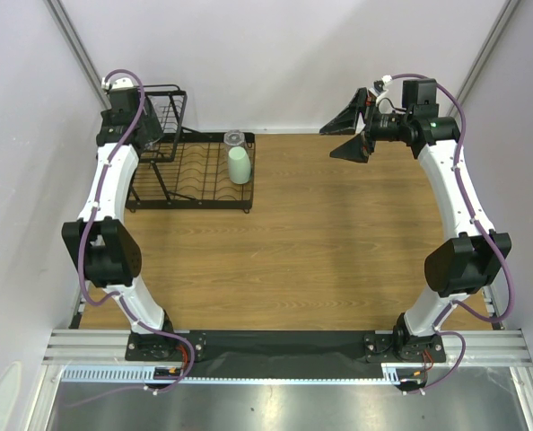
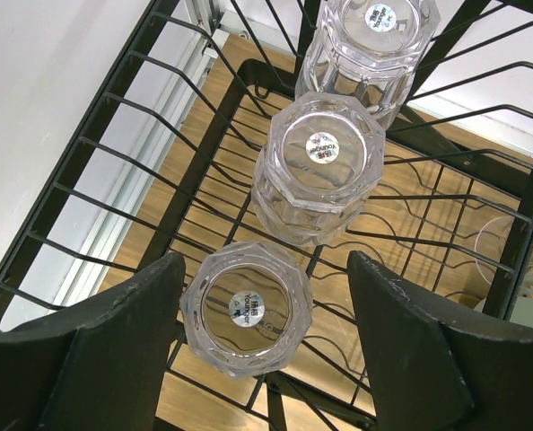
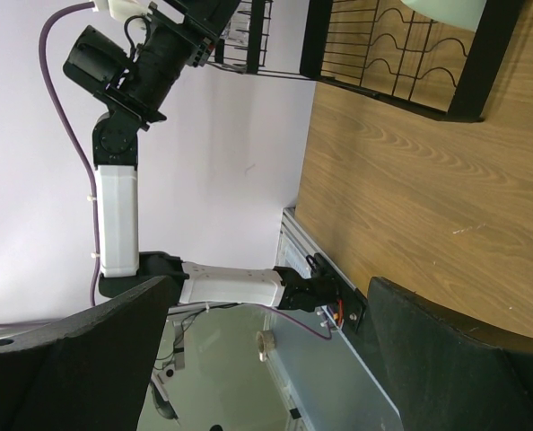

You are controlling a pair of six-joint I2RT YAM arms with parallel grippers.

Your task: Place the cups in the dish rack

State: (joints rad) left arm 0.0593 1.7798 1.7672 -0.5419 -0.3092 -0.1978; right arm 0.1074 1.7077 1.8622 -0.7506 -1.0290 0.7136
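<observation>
Three clear glass cups stand upside down in a row in the raised wire basket of the black dish rack (image 2: 91,126). The nearest cup (image 2: 246,310) sits between the fingers of my left gripper (image 2: 265,268), which is open, with a clear gap on the cup's right side. The middle cup (image 2: 318,171) and the far cup (image 2: 370,40) stand behind it. In the top view a mint-green tumbler (image 1: 239,165) stands upside down on the low tray of the dish rack (image 1: 190,207), a clear cup (image 1: 235,139) behind it. My right gripper (image 1: 349,133) hangs open and empty at the back right.
The wooden table (image 1: 338,242) lies between the two arms. The back wall runs close behind the rack. In the right wrist view my right gripper (image 3: 268,285) points across the table toward the left arm (image 3: 118,215) and the rack (image 3: 401,63).
</observation>
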